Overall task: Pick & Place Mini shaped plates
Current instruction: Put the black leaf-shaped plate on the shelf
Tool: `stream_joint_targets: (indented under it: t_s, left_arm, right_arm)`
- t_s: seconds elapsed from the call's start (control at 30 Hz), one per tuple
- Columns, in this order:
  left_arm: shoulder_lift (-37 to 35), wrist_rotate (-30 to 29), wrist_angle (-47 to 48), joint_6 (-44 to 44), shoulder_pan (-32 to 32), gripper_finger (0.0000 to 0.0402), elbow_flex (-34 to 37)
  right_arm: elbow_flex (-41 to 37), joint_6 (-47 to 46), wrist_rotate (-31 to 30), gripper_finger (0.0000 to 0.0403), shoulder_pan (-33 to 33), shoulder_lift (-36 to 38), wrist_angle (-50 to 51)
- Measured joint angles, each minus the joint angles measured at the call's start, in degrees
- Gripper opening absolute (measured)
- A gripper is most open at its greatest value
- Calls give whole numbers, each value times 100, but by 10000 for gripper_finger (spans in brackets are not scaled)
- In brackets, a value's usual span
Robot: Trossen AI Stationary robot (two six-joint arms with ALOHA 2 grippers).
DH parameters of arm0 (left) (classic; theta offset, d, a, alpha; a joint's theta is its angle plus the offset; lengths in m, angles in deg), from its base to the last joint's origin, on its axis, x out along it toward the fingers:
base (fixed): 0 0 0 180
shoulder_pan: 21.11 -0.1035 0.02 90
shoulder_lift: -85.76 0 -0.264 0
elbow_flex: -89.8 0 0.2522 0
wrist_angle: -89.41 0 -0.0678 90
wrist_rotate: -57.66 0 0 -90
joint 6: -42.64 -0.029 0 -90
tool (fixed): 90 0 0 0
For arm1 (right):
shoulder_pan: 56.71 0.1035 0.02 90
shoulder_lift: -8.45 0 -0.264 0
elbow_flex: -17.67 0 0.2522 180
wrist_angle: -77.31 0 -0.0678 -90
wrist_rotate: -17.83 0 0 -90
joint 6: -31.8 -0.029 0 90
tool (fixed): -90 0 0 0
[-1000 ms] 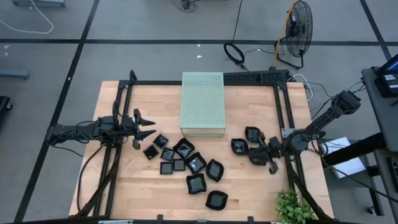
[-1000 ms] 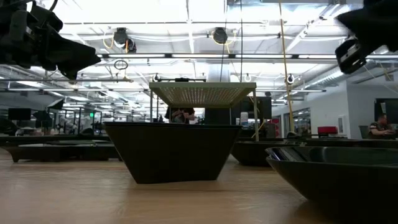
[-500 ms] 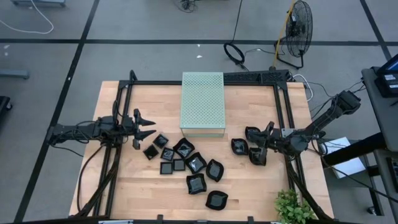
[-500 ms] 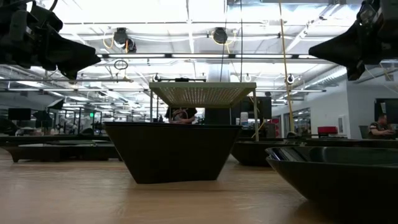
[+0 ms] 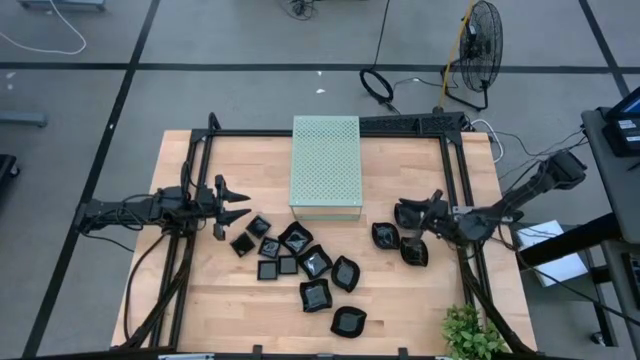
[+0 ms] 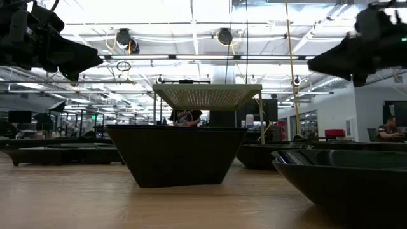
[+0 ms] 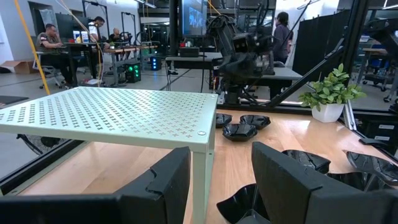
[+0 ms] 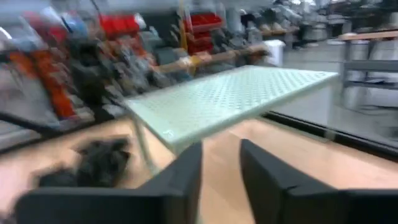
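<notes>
Several mini shaped plates, small glossy black dishes, lie in a cluster (image 5: pixel 300 262) near the table's middle. Three more (image 5: pixel 383 236) lie to its right. In the low view a square one (image 6: pixel 175 152) stands close up. The pale green perforated box (image 5: pixel 325 165) stands on its legs at the far middle. My right gripper (image 5: pixel 408 215) hovers over the right group, pointing toward the table's left; in its wrist view (image 8: pixel 221 177) it is open and empty. My left gripper (image 5: pixel 240 205) hangs open and empty left of the cluster, also seen in its wrist view (image 7: pixel 221 186).
A black frame rail (image 5: pixel 460 180) runs along the table's right side and another along its left. A green plant (image 5: pixel 468 335) stands at the near right corner. People (image 7: pixel 50 37) sit in the room beyond the table.
My right gripper has swung from the near right, by the frame rail, toward the table's far edge. It now points left over the right group of plates. The plates lie as before.
</notes>
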Motion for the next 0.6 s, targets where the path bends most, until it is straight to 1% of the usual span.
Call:
stream_joint_targets:
  t_s: [0.07, 0.13, 0.2, 0.27, 0.37, 0.43, 0.5, 0.6]
  left_arm:
    - [-2, 0, 0, 0, 1, 175, 0]
    - [1, 4, -4, 0, 0, 175, 0]
    - [0, -1, -22, 0, 1, 175, 0]
    - [0, -1, -24, 0, -2, 175, 0]
    - [-2, -4, -36, 0, -1, 175, 0]
    - [1, -4, -52, 0, 1, 175, 1]
    - [0, -7, -96, 0, 0, 175, 2]
    - [1, -7, -106, 0, 0, 175, 2]
  right_arm:
    - [390, -11, 34, 149, -167, 13, 469]
    - [732, -136, 27, 187, -372, 22, 1248]
    - [1087, -735, 54, 218, -639, -1, 2354]
    - [1455, -1692, 422, 237, -978, 13, 3738]
    - [1778, -3536, 1316, 245, -1595, -6, 5740]
    - [1783, -4434, 1842, 243, -1949, -32, 6668]
    - [1795, -4953, 2291, 237, -2169, -20, 7303]
    - [1796, -5284, 2755, 224, -2350, -46, 8006]
